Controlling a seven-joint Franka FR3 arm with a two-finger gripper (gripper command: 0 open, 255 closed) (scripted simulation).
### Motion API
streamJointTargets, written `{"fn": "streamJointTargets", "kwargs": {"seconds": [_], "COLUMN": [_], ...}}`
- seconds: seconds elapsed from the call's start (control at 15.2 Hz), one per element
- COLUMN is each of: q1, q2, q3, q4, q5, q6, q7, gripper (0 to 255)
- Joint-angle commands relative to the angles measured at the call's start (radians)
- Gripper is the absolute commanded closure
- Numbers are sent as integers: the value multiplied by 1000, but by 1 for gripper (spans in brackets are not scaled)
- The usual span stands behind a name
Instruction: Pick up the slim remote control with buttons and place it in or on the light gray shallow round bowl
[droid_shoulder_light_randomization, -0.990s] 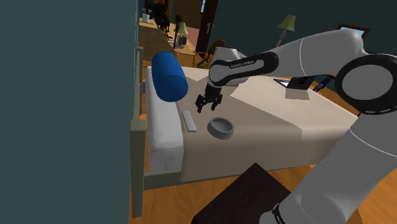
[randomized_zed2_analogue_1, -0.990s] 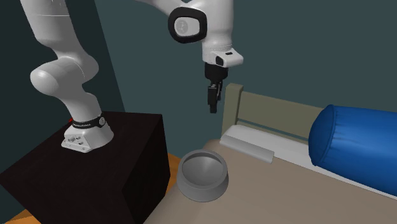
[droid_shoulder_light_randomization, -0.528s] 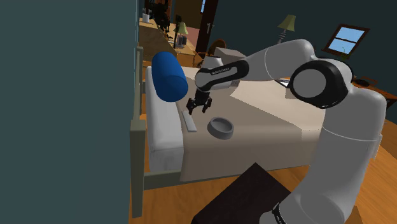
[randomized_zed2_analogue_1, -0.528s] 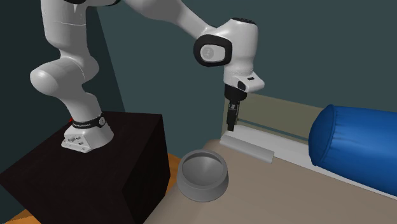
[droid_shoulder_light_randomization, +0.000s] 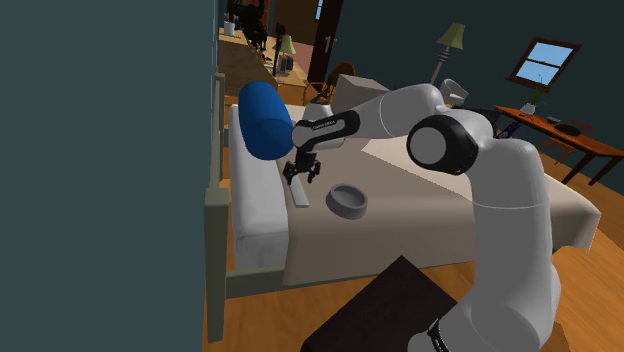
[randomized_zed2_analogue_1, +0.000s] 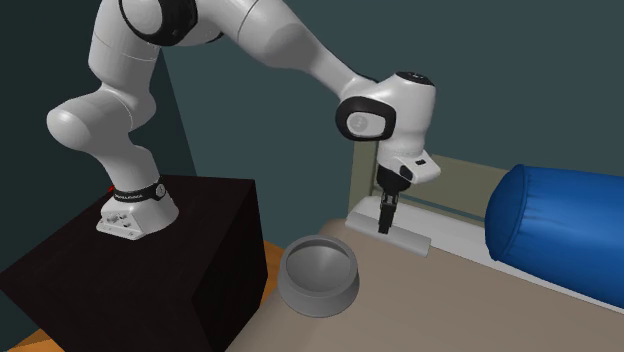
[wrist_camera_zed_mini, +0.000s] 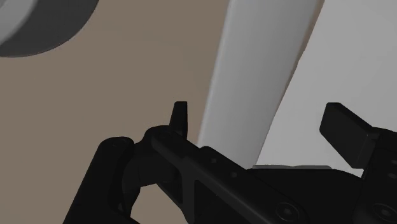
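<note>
Slim pale remote (droid_shoulder_light_randomization: 298, 190) is lying flat on the bed (droid_shoulder_light_randomization: 420, 200), beside the bare white mattress (droid_shoulder_light_randomization: 255, 200), bowl (droid_shoulder_light_randomization: 346, 210) sitting at its 4 o'clock in the shoulder view. Fingers (wrist_camera_zed_mini: 347, 130) are straddling it, spread wide, holding nothing. My worry: a finger snagging the mattress and shoving it sideways.

Matt grey bowl (randomized_zed2_analogue_1: 318, 296), seemingly smooth remote (randomized_zed2_analogue_1: 402, 237)
</note>
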Motion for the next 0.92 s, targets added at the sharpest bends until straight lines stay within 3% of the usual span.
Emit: {"fn": "streamJointTargets", "kwargs": {"seconds": [0.0, 0.79, 0.86], "q1": [-2, -3, -3], "q2": [29, 67, 67], "q3": [1, 4, 4], "q4": [15, 11, 11], "q5": [3, 6, 6], "q6": [14, 55, 55], "q7": [-1, -3, -3], "gripper": [0, 0, 255]}}
